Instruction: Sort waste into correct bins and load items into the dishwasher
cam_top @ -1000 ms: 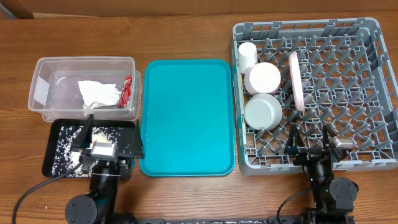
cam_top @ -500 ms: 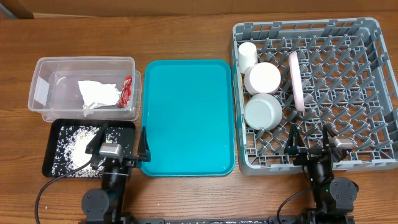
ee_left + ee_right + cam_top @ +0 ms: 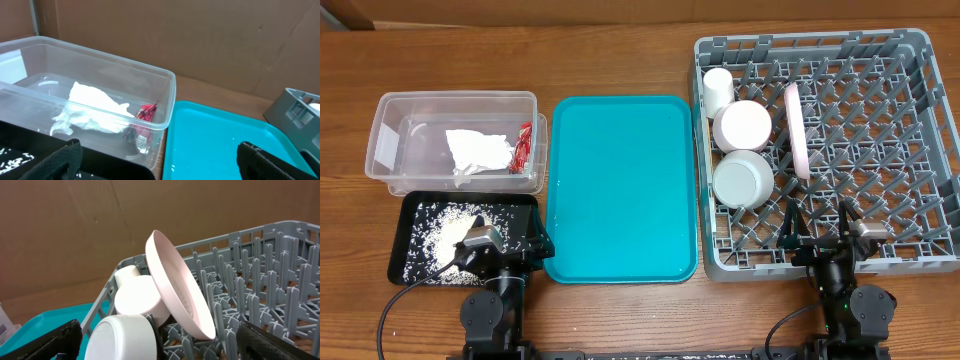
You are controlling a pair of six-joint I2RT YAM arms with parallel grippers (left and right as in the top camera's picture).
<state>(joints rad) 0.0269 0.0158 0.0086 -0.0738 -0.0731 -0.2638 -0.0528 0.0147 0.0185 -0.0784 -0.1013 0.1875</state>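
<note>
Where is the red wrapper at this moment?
Overhead view, table's left side: the red wrapper lies inside the clear tub, at its right end, right of the crumpled tissue and near the teal tray.

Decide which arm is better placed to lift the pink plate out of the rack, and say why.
Right. The right gripper hangs open at the rack's near edge, with the plate just ahead. The left gripper sits by the black tray, beyond the teal tray.
</note>
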